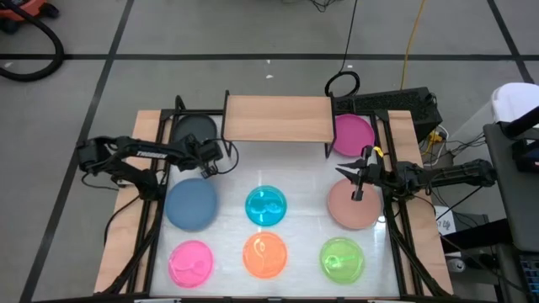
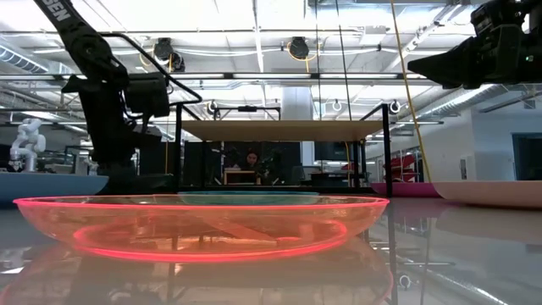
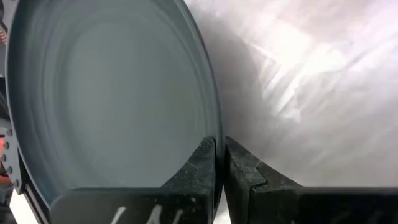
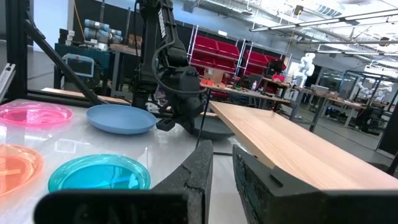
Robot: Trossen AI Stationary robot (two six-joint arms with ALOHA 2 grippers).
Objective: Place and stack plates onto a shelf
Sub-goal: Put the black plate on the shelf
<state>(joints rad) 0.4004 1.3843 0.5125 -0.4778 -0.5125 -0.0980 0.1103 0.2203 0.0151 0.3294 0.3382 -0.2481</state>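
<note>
The shelf [image 1: 278,118] stands at the far middle of the table. The dark grey plate [image 1: 192,130] is just left of it. My left gripper [image 1: 206,168] is shut on that plate's rim; the plate fills the left half of the left wrist view [image 3: 112,93]. The right wrist view shows this gripper [image 4: 186,118] and the plate [image 4: 214,129] beside the shelf board [image 4: 280,146]. My right gripper [image 1: 358,192] hovers above the dusty pink plate [image 1: 352,210], empty, with its fingers nearly together [image 4: 222,168]. The magenta plate [image 1: 352,135] lies right of the shelf. My left gripper pinches the dark grey plate's rim [image 3: 214,124] between its two fingers, at the edge nearest the table's front. The fingers point mostly down, one inside the rim and one outside. I cannot tell whether the plate is lifted clear of the table.
The blue plate [image 1: 192,204] and cyan plate [image 1: 266,207] lie in the middle row. Pink [image 1: 191,263], orange [image 1: 264,256] and green [image 1: 342,259] plates lie along the near edge. Black frame bars [image 1: 156,210] run along both table sides.
</note>
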